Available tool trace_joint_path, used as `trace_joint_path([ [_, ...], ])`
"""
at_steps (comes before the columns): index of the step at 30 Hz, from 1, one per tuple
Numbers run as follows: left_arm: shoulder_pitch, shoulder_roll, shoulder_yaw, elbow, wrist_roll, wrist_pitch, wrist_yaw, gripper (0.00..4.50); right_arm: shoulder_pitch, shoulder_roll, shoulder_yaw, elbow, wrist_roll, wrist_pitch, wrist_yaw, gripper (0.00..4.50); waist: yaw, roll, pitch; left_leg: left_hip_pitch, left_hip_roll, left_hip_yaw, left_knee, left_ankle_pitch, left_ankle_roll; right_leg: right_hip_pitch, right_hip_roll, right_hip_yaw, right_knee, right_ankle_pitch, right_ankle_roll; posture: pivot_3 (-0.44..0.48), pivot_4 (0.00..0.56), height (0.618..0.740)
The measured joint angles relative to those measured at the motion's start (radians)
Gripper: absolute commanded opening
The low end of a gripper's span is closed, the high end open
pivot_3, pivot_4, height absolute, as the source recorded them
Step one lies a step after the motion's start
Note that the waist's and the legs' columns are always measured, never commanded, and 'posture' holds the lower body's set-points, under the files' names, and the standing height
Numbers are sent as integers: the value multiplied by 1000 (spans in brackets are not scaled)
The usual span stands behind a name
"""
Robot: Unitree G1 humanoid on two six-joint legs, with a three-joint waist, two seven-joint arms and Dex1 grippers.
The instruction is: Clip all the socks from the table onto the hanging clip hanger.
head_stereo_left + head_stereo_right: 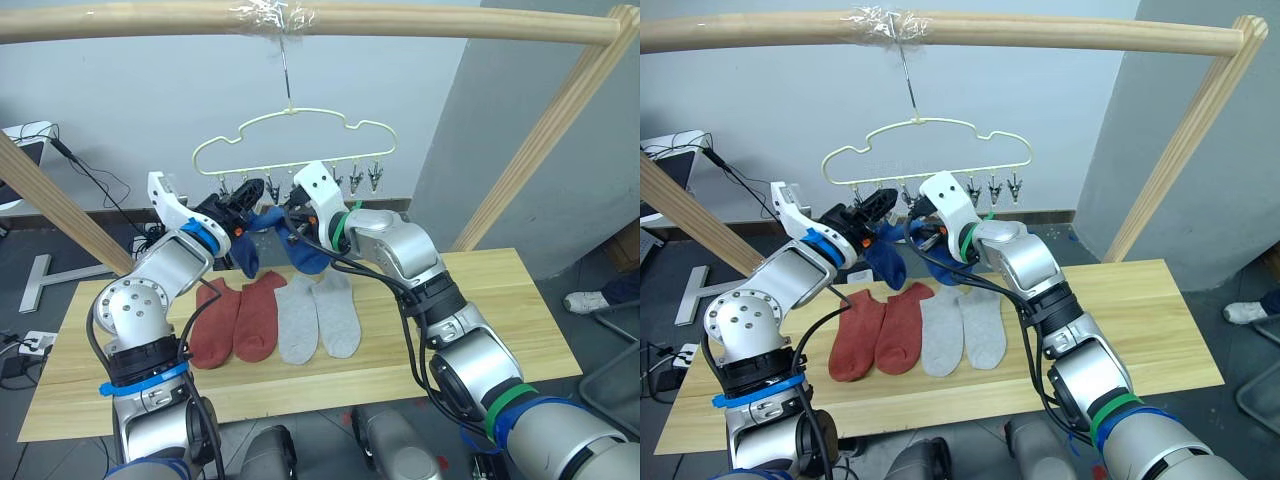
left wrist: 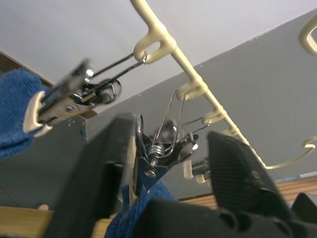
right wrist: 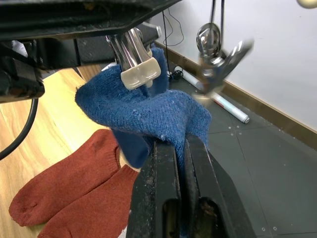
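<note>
Rust-red (image 1: pixel 236 320) and grey socks (image 1: pixel 318 316) flat on tabletop (image 1: pixel 480 330), blue sock (image 3: pixel 148 111) clenched in right tool (image 3: pixel 181 148), left tool (image 2: pixel 171 158) spread around second clip (image 2: pixel 159 153) of clip hanger (image 1: pixel 290 135); likely slip if clip bites only the sock's edge.

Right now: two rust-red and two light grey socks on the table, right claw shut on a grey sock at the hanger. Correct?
Not quite. The right claw is shut on a blue knit sock, not grey, as the right wrist view shows. The rust-red socks and light grey socks do lie on the light wood table.
</note>
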Motion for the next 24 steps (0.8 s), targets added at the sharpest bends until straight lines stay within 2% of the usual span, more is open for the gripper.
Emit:
trace_joint_path([
  [6,21,11,-17,-19,1,0,-11,3416,0,-3,0,-29,1,20,4,0,0,0,0,0,0,0,0,0,0,0,0,0,0,0,0,-263,190,740],
  [7,31,20,-28,-32,2,2,-19,3438,1,-3,0,-38,2,27,10,511,-1,0,0,0,0,0,0,0,0,0,0,0,0,0,0,-263,190,740],
  [8,39,30,-35,-47,3,4,-26,3438,1,-3,1,-48,4,41,16,684,0,0,0,0,0,0,-1,0,0,0,0,0,0,0,0,-260,189,740],
  [10,54,55,-48,-82,5,7,-33,3438,5,-3,2,-62,5,63,23,1333,0,0,0,0,0,-1,-1,0,0,0,0,0,0,0,0,-260,189,740],
  [16,93,111,-70,-163,5,24,-51,3438,42,-14,18,-116,5,97,29,3438,0,0,0,0,0,0,-1,0,0,0,-1,0,0,0,0,-255,186,740],
  [24,162,207,-116,-277,55,17,-90,3438,133,-89,38,-262,7,150,47,3438,5,0,0,0,0,0,-1,0,0,0,-1,1,0,0,0,-241,185,740],
])
